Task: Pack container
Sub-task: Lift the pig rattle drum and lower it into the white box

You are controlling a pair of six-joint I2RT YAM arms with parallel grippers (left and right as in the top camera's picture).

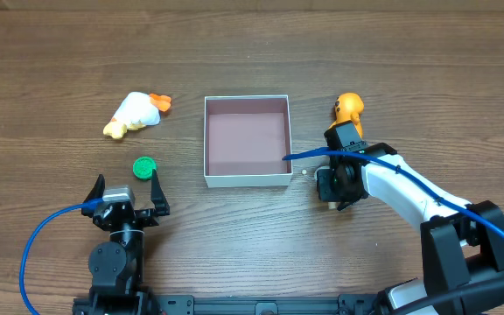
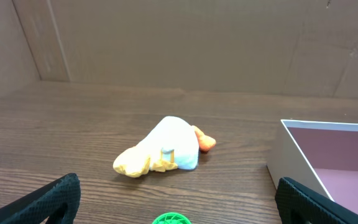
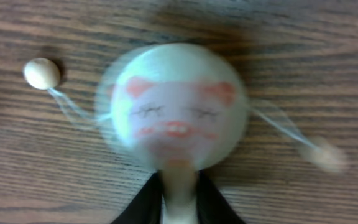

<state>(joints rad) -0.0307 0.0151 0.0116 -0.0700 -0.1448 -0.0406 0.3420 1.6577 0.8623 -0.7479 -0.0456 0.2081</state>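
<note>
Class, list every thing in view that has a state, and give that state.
container: open, empty.
duck plush: lying on its side, outside container.
green disc: lying flat.
orange toy: outside container.
pig-face rattle drum: handle gripped, beads blurred.
left gripper: open, empty.
right gripper: shut on drum handle.

duck toy (image 1: 134, 112) on its side | green round piece (image 1: 144, 166) near it | orange figure (image 1: 350, 107) | pig-face rattle drum (image 3: 179, 106), blurred | wooden table (image 1: 59, 52)
</note>
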